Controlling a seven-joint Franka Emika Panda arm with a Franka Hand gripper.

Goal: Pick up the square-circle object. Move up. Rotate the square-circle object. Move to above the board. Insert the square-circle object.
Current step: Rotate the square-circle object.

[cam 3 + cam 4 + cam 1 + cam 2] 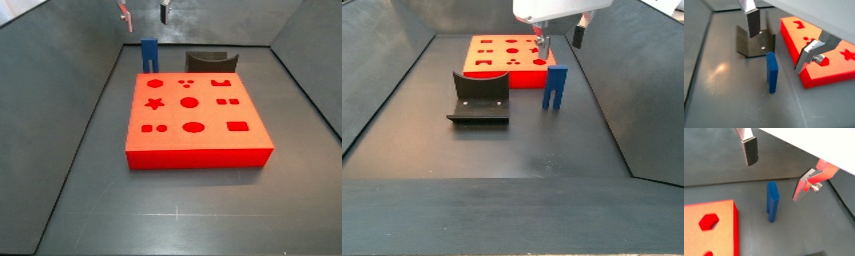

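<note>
The square-circle object is a small blue upright block [771,71], standing on the grey floor; it also shows in the wrist view [771,201] and in both side views [148,54] [555,86]. The red board [194,112] with darker shape cutouts lies flat beside it [817,50] [505,54] [711,233]. My gripper [777,44] [774,173] hangs open above the blue block, one finger [753,24] on each side, not touching it. In the side views the gripper [144,12] shows above the block [563,35].
The dark fixture [754,42] stands on the floor behind the blue block and next to the board; it also shows in both side views [211,61] [480,97]. Grey walls enclose the floor on all sides.
</note>
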